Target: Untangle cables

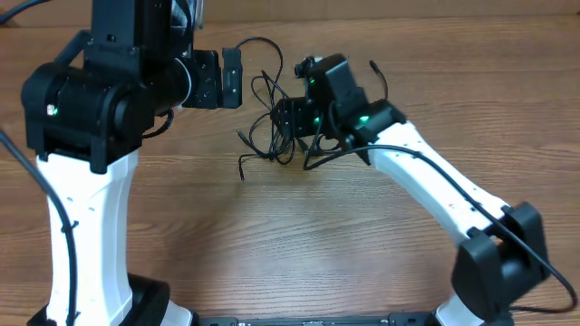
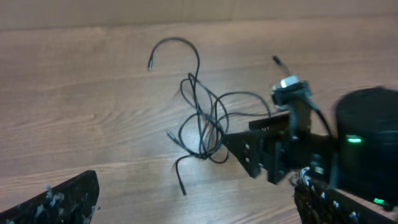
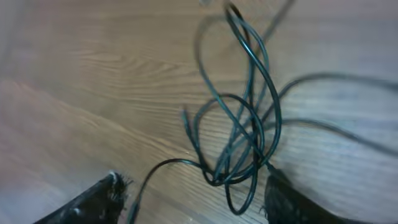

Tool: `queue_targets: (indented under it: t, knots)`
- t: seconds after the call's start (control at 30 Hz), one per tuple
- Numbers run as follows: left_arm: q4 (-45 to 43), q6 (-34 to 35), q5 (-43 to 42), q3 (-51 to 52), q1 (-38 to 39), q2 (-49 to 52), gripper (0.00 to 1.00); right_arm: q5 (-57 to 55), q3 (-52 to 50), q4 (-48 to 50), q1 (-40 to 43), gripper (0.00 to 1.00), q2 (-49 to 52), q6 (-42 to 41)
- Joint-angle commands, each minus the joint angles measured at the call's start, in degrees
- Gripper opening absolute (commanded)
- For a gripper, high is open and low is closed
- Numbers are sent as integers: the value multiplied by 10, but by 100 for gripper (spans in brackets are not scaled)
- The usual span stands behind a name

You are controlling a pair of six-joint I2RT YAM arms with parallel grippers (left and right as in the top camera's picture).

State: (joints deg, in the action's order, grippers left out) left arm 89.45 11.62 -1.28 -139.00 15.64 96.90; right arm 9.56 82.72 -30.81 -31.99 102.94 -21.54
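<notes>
**Right tool over the knot, left tool waiting beside it**

The cables (image 2: 204,127) lie in one loose knot on the wooden table (image 1: 317,235), in the upper middle of the overhead view. Several strands cross at the knot's centre. One long loop arcs away toward the upper left of the left wrist view, and short plug ends stick out at the lower left and upper right.

The right tool (image 1: 286,119) is still well above the right side of the knot. Its fingers are spread, and in its own camera the crossed strands sit between them. One loop appears near the right-hand finger there, but nothing looks pinched yet. The left tool (image 1: 232,78) hangs just left of the tangle, spread wide and holding nothing.

My reading is that the work is at the picking stage, with no strand yet separated and the knot intact. The next move calls for the right tool to close on a single strand, not the whole bundle, ideally one that leads to a free end. The left tool would then need to pin or take another part, so that pulling opens the loops and does not drag the whole tangle along.

Little else is on the table. The main obstruction is the right arm, which hides the right part of the knot from above. Its thicker fixed wire (image 1: 426,154) runs nearby and must not be mistaken for a cable.
</notes>
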Motion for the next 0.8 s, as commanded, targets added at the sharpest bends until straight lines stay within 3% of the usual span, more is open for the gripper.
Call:
queue_targets:
  t: [0.0,0.27,0.3,0.33,0.37,0.73,0.77]
  knots:
    - [16,-10,23,2,0,7,100,-33,-19,6,-7,70,56,-75]
    - [38,-14,33,3,0,7,100,-33,-19,5,-13,69,118,-87]
    - [38,-14,34,3,0,7,100,-31,-19,5,-17,39,122,-87]
    - [38,-14,34,3,0,8,100,-31,-19,5,-18,16,122,-87]
    - [38,-14,34,3,0,8,100,-31,-19,6,-22,4,122,-87]
    - [59,-13,34,3,0,8,100,-35,-19,1,-30,4,123,-87]
    - [63,-14,34,3,0,8,100,-36,-19,1,-30,11,123,-87]
